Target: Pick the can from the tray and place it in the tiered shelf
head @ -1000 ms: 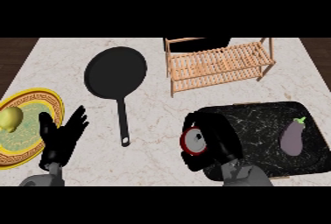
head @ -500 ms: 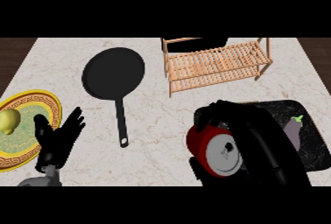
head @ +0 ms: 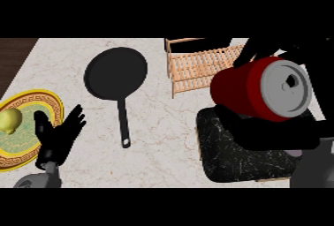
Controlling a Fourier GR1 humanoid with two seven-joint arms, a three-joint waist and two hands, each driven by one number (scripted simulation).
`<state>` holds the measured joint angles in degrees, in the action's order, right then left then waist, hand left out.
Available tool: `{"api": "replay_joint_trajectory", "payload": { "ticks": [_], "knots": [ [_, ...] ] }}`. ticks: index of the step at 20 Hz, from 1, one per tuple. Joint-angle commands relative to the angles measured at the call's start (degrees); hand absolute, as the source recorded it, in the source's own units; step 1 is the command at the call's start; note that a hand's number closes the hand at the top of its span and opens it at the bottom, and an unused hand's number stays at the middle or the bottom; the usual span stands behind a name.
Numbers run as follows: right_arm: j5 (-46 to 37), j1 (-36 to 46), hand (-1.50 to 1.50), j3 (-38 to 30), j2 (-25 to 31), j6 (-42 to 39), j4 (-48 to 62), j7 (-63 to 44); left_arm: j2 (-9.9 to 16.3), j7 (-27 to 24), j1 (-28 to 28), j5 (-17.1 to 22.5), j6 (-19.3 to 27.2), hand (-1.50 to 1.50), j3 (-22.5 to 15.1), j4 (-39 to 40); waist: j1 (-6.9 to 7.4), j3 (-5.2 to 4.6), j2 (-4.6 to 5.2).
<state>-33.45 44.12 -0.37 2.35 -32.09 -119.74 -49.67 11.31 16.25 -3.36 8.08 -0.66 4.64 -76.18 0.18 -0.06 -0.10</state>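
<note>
The right hand (head: 280, 132) is curled around the red can (head: 261, 90), held above the dark tray (head: 225, 154), near the wooden shelf (head: 195, 66). No label is readable. The left hand (head: 58, 137) rests with fingers apart beside the plate (head: 39, 99).

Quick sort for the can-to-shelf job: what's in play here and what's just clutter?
In play:
- red can, held up by the right hand
- dark tray it came from
- wooden tiered shelf, the target

Clutter:
- black frying pan
- yellow-rimmed plate with a yellow fruit
- left hand, open, resting at the lower left
</note>
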Motion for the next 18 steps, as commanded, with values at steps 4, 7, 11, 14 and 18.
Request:
{"api": "replay_joint_trajectory", "payload": {
  "ticks": [4,7,11,14,18],
  "knots": [
    [2.4,15.4,1.5,-10.5,6.4,1.3,14.3,-1.8,-0.7,0.4,2.9,-0.9,0.1,0.0,-1.2,-4.1,0.68,0.04,0.02],
    [4.7,18.4,1.5,-14.2,10.1,1.4,20.3,1.7,-0.9,-1.6,-0.8,-0.6,0.0,0.0,0.5,2.6,0.21,0.03,0.17],
    [5.1,23.2,1.5,-14.6,14.1,1.8,28.8,5.8,0.0,-1.1,-1.3,-1.1,-0.5,0.0,0.6,2.0,0.3,0.02,0.16],
    [4.7,26.3,1.5,-14.6,16.6,1.6,38.9,10.3,-0.1,1.1,-4.6,0.2,-0.6,0.0,1.5,3.6,0.5,0.0,0.36],
    [1.7,22.6,1.5,-11.1,16.7,4.7,44.6,18.6,-1.9,1.5,1.9,-2.2,1.2,0.0,-1.4,-3.3,0.9,0.05,0.29]
  ]
}}
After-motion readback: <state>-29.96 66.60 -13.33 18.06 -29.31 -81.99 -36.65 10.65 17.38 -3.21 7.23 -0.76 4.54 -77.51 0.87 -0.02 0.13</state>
